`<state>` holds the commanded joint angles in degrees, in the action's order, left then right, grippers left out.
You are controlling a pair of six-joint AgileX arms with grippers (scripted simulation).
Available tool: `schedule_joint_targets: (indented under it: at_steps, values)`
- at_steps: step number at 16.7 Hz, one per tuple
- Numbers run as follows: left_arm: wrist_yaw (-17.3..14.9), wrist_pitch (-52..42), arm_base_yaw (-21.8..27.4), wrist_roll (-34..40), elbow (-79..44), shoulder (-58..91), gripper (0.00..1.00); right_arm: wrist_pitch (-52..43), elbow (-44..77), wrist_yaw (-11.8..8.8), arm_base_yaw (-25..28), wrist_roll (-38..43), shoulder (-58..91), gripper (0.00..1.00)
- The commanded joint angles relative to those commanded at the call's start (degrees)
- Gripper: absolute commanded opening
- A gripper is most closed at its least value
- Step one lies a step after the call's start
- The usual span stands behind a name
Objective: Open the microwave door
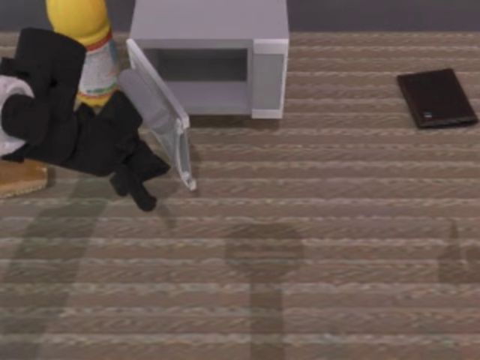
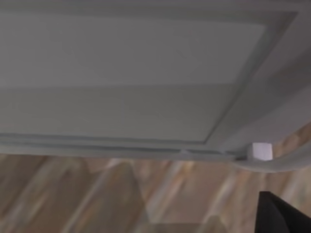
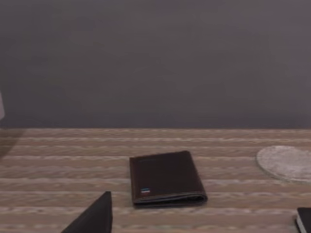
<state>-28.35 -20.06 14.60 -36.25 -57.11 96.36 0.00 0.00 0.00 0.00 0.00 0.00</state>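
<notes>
Striped brown table (image 1: 337, 225): microwave (image 1: 210, 22) at rear, microwave door (image 1: 161, 112) swung wide open; left gripper (image 1: 139, 191) beside its free edge, finger opening indeterminable.

Left arm (image 1: 67, 120) angled in from the top view's left, left gripper (image 1: 135, 187) low over the table

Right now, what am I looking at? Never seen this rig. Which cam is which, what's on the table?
It is a simulated table with two AgileX arms. The top view looks down at an angle. The microwave sits at the far edge, and the microwave door is swung well open. The left gripper is beside the door's free edge; its wrist camera sees the door close up. The right arm is out of the top view; its wrist camera faces a dark wallet on the table's right. A yellow bottle stands left of the microwave.
</notes>
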Motion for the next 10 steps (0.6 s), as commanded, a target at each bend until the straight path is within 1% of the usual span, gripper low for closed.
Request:
schedule_joint_targets:
  at_steps: [2, 10]
  values:
    - [0.00, 0.00, 0.00, 0.00, 0.00, 0.00, 0.00, 0.00, 0.00, 0.00, 0.00, 0.00, 0.00, 1.00]
    - [0.00, 0.00, 0.00, 0.00, 0.00, 0.00, 0.60, 0.00, 0.00, 0.00, 0.00, 0.00, 0.00, 1.00]
